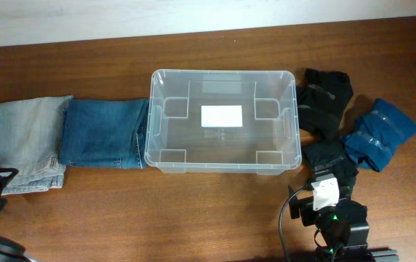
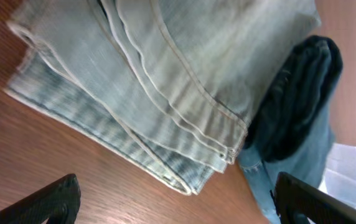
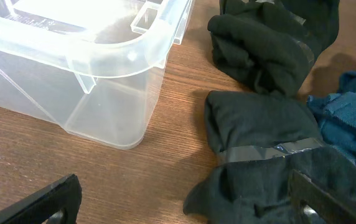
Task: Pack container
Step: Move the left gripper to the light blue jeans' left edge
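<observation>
- While the container (image 1: 222, 73) sits empty at table centre, jeans (image 1: 102, 131) lie at its 9 o'clock, dark garments (image 1: 324, 102) at 3 o'clock
- Likely light, stiff, slick: grip the side handles (image 1: 293, 120)
- Left gripper (image 2: 175, 186), right gripper (image 3: 184, 183): both spread wide, empty

Left gripper (image 2: 175, 200), right gripper (image 3: 184, 194) (both agape)
</observation>
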